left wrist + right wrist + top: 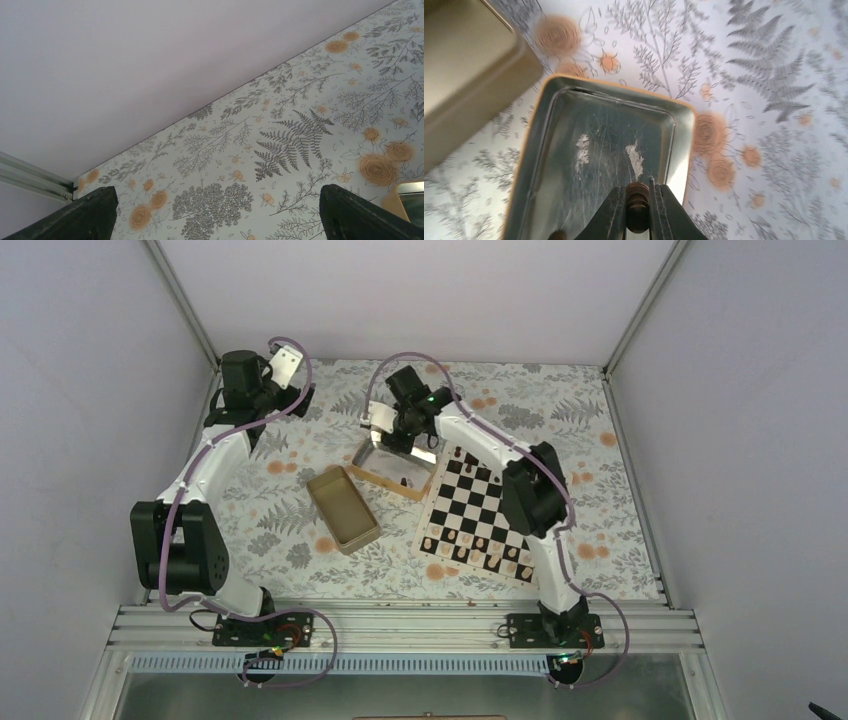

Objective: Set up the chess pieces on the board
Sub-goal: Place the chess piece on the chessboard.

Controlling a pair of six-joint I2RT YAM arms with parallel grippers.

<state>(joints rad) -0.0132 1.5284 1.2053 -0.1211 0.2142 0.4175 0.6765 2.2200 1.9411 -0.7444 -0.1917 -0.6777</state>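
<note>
White arms [215, 465] with black joints [535, 502], lilac cables [420, 356] and black fingers [611, 215].

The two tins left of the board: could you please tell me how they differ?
The nearer tin has a dull golden inside and looks empty; the farther tin has a shiny, scratched silvery inside. The right gripper is over the farther tin, closed on a dark chess piece; nothing hangs over the nearer tin. Both are shallow, open-topped and rectangular.
</note>
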